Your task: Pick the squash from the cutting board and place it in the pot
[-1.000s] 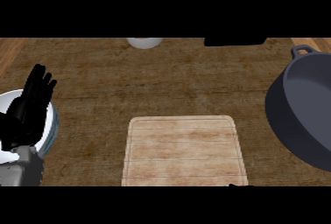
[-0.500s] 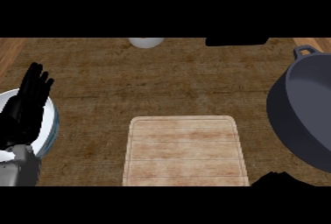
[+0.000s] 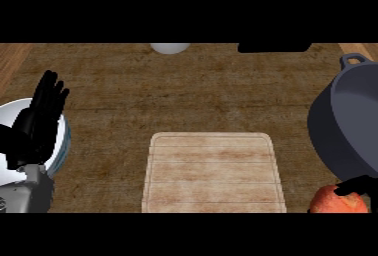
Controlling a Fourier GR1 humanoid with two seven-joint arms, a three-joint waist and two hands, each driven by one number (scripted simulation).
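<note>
Left robot hand (image 3: 33,130) sits at the left edge as it did half a second ago, fingers straight and wide, pointing up, holding nothing. It lies over a white plate (image 3: 18,106) and hides most of it; the plate is also cut by the left edge. The grey forearm below is cut at the bottom.

Cutting board (image 3: 212,172) lies mid-worktop, unchanged and bare on top, with its near edge at the bottom of the view. The brown worktop (image 3: 184,90) itself looks the same.

Bottom right corner changed: before there was only a dark hand shape, now the orange-red squash (image 3: 336,202) shows there. It is off the board, just below the rim of the pot (image 3: 347,125) and not inside it. Right robot hand (image 3: 354,186) shows as only a few black fingers curled over the squash's top, holding it; the rest of the hand is out of view. The squash is cut by the bottom edge.

Dark grey pot is cut off at the right edge, with one loop handle (image 3: 353,60) visible at the top.

Along the far edge, a white round thing (image 3: 170,48) and a black object (image 3: 273,47) are both cut off and hard to identify.
</note>
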